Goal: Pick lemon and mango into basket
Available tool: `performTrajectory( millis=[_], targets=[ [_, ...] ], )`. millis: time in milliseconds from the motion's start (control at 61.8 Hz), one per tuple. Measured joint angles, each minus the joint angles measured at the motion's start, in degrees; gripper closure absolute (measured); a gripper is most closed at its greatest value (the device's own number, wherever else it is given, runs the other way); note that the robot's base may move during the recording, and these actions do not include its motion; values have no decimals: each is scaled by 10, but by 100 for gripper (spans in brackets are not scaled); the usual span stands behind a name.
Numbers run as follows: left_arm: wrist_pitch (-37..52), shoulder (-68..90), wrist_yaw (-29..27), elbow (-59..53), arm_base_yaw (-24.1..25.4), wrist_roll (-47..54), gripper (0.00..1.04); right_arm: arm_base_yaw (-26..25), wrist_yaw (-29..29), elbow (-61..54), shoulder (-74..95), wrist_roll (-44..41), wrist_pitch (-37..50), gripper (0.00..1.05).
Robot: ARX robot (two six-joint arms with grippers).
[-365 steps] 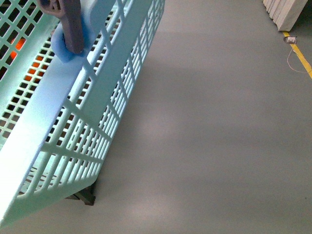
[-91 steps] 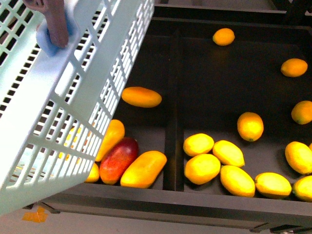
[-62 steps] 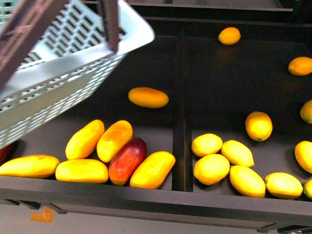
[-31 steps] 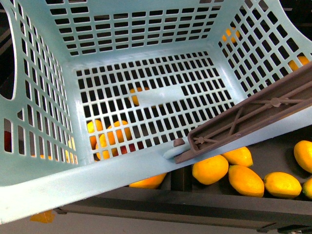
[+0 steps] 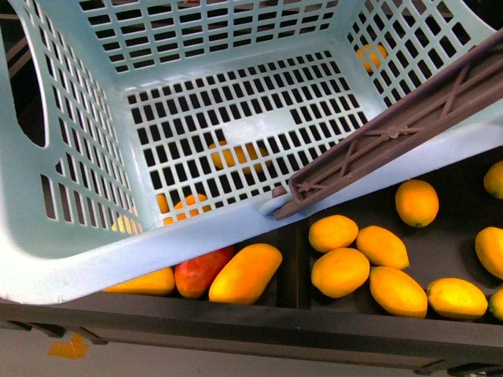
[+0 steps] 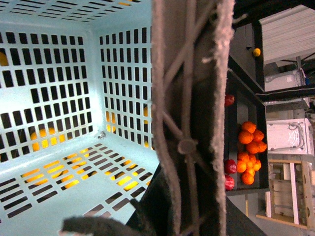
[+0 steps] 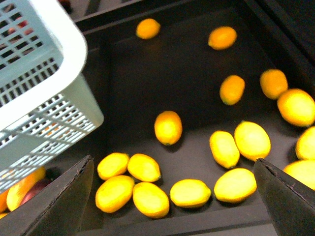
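Your left gripper [image 6: 147,216] is clamping the brown handle [image 6: 189,98] of the basket [image 6: 59,88], its jaws mostly hidden behind it. Your right gripper [image 7: 172,158] is hanging free, its two dark fingers [image 7: 64,196] standing wide apart, holding nothing.

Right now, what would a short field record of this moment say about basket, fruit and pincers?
basket: above the dark bin, mostly over its left compartment, nothing inside
handle: brown, fills the left wrist view
mangoes: left compartment, partly under the basket
lemons: right compartment
right pincer: open, empty, above the lemons
left pincer: gripping the handle
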Motion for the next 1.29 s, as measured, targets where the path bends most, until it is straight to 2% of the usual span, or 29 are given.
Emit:
performTrajectory(
  millis=[81,162,275,356,420,534,679,970,1293],
  targets=[
    [0,0,4,0,0,-2,99,-73,-37,8,122,-8,112,9],
    [0,0,2,0,0,-1,99,-111,-61,22,273,-34,243,9],
    [0,0,-1,0,0,-2,99,-119,-73,68,515,-89,439,9],
    [0,0,-3,0,0,-1,99,-112,-60,122,691,-127,540,9],
    [0,0,-2,0,0,-1,99,-102,-58,165,811,-152,577,9],
    [0,0,0,0,0,-2,99,-76,-76,233,984,-171,566,9],
    [0,0,0,0,0,-1,99,-40,-72,289,1100,-174,563,9],
    [0,0,-2,0,0,-1,99,39,-49,381,1170,-167,543,9],
    [0,0,0,0,0,-1,99,80,-29,471,1212,-147,501,9]
  ],
)
